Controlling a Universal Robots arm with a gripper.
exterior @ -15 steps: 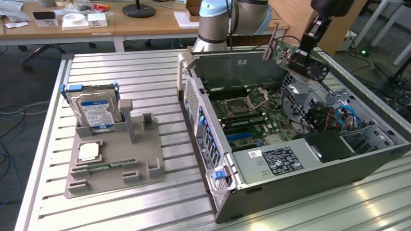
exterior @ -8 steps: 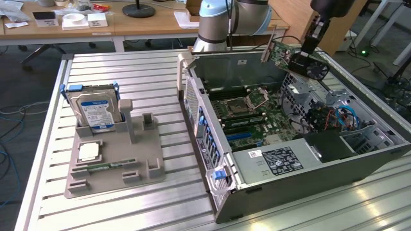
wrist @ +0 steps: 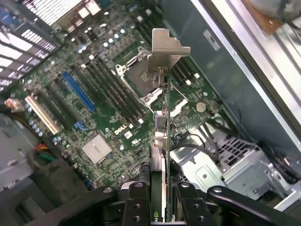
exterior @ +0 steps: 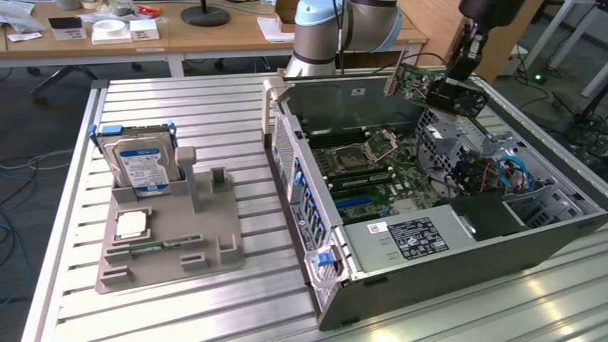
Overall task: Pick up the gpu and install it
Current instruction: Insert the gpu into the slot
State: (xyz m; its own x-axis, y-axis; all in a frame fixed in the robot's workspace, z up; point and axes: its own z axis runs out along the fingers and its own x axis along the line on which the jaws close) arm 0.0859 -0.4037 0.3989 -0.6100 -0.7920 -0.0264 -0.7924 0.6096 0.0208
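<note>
The gpu [exterior: 419, 83] hangs in the air above the far side of the open computer case [exterior: 446, 249], tilted, its silver bracket toward the exterior view's left. My gripper [exterior: 454, 89] is shut on it from above. In the wrist view the gpu [wrist: 162, 127] runs edge-on away from my gripper [wrist: 159, 200], with the silver bracket [wrist: 165, 51] at its far end. Black fingers [wrist: 135, 202] press both faces of the card. Below it lies the green motherboard [wrist: 101, 110] with its blue slot [wrist: 77, 90] and CPU socket.
A grey fixture [exterior: 166, 235] on the slatted metal table [exterior: 218, 121] holds a blue-labelled hard drive [exterior: 142, 164], a CPU chip and a green RAM stick [exterior: 152, 247]. Inside the case are a drive cage [exterior: 475, 135] and cables [exterior: 503, 174]. Desks stand behind.
</note>
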